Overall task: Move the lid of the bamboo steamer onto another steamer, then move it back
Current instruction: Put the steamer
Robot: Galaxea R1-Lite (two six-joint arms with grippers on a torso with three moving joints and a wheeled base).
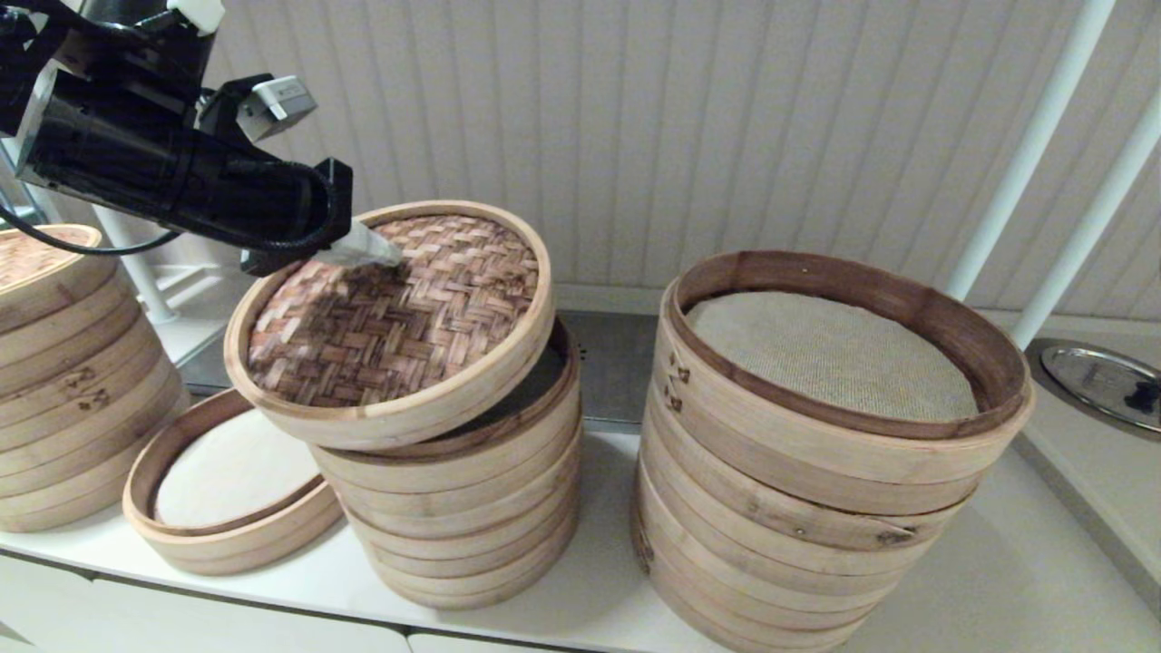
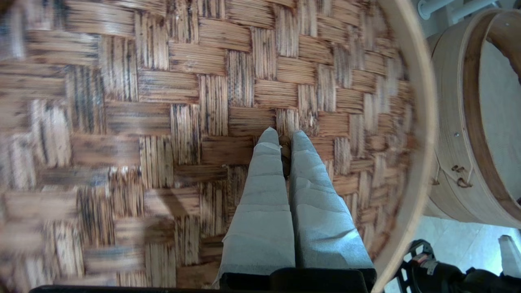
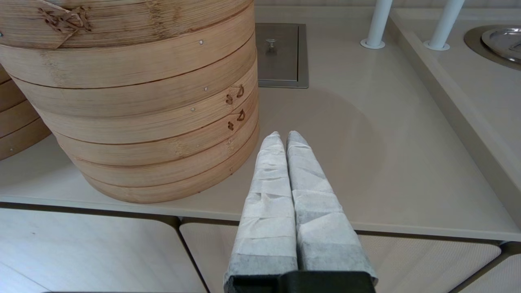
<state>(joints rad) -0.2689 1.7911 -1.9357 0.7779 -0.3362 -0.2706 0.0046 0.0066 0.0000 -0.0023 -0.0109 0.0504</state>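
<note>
The bamboo steamer lid (image 1: 390,317), brown basket-weave with a pale rim band, hangs tilted over the middle steamer stack (image 1: 472,508), its low edge toward the left. My left gripper (image 1: 395,258) is shut on the lid's small loop knob (image 2: 285,152), which shows dark between the wrapped fingertips (image 2: 268,140). The other steamer (image 1: 227,490), a single shallow ring with a white liner, sits on the counter below and left of the lid. My right gripper (image 3: 281,136) is shut on nothing, low beside the wide stack near the counter's front edge.
A tall stack with a pale-weave lid (image 1: 63,372) stands at the far left. The widest steamer stack with a grey mesh liner (image 1: 816,435) stands to the right. White poles (image 1: 1025,154) and a metal dish (image 1: 1102,381) are at the far right.
</note>
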